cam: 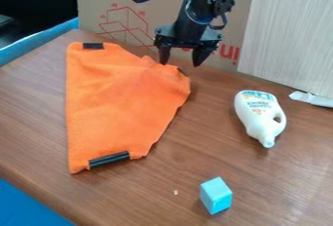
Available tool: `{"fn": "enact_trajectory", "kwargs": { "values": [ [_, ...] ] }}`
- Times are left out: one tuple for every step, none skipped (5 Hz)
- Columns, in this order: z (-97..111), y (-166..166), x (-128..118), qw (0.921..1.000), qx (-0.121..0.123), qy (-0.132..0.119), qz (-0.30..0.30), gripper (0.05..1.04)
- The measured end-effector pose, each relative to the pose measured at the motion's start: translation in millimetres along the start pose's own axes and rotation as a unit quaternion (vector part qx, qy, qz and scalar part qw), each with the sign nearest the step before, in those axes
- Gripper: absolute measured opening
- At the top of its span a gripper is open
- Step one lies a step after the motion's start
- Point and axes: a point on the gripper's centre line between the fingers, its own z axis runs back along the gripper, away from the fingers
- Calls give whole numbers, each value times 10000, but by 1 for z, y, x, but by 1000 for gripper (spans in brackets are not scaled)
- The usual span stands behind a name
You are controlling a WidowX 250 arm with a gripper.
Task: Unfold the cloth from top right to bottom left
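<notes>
The black gripper (180,63) hangs at the top centre, its two fingers spread apart with nothing between them. Its left finger is over or beside the upper right edge of the orange cloth (120,103); whether they touch, I cannot tell. The cloth lies on the left half of the table, its right side slanting down to a narrower bottom end. Black strips mark its top left corner and its bottom edge, and a dark piece shows at its upper right corner.
On the wooden table (149,196), a white bottle (260,115) lies to the right and a light blue block (215,196) sits near the front. Cardboard (137,20) and a pale board (286,35) stand along the back. A white object (312,99) lies at the right edge.
</notes>
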Motion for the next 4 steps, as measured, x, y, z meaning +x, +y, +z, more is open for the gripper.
{"fn": "enact_trajectory", "kwargs": {
  "values": [
    [-4,1,-2,10000,30,-38,-17,1001],
    [-14,2,-9,9999,125,-13,-111,1001],
    [-22,3,-11,9996,219,-68,-142,1001],
    [-24,3,-11,9996,246,-85,-130,976]
  ]
}}
